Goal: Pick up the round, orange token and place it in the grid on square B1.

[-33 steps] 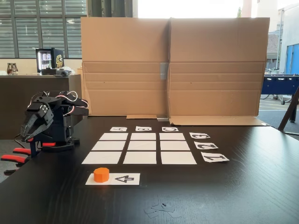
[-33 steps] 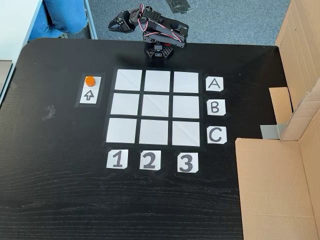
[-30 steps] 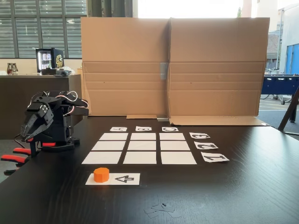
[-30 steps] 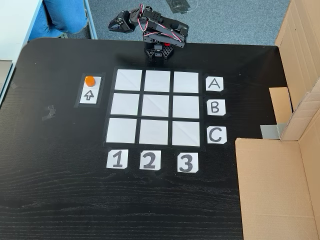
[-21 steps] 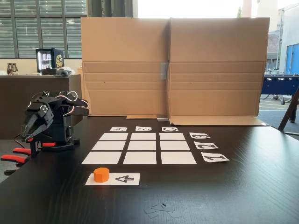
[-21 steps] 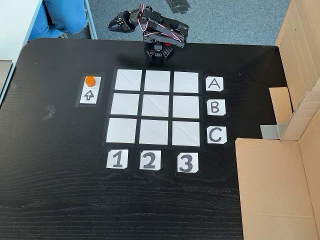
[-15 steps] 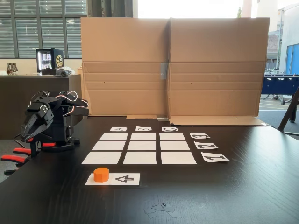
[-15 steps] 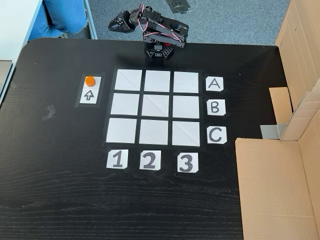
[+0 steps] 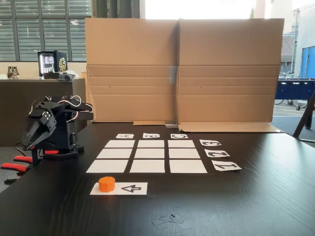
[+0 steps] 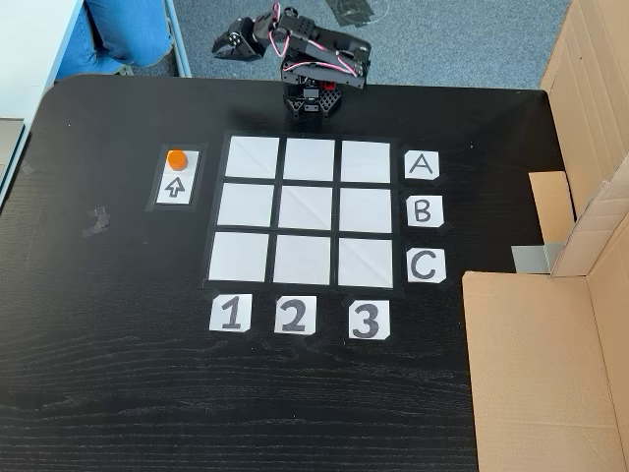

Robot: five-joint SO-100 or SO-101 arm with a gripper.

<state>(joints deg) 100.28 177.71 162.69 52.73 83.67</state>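
Seemingly light, rigid and smooth, the token (image 10: 176, 158) sat on the arrow strip (image 10: 177, 178) just beside the grid (image 10: 309, 210), best pinched across its faceted sides. My gripper (image 10: 228, 45) hung folded by my base, well apart, holding nothing; it was shut.

The arm (image 9: 54, 129) is built of matte black plastic segments, blocky around the servo housings. Thin red and white cables (image 10: 285, 22) are looped over its top in both fixed views. A round pale screw head or joint cap is seen on the side of the upper link. The claw (image 9: 30, 140) is black and tapered. The base (image 10: 313, 101) is black too.
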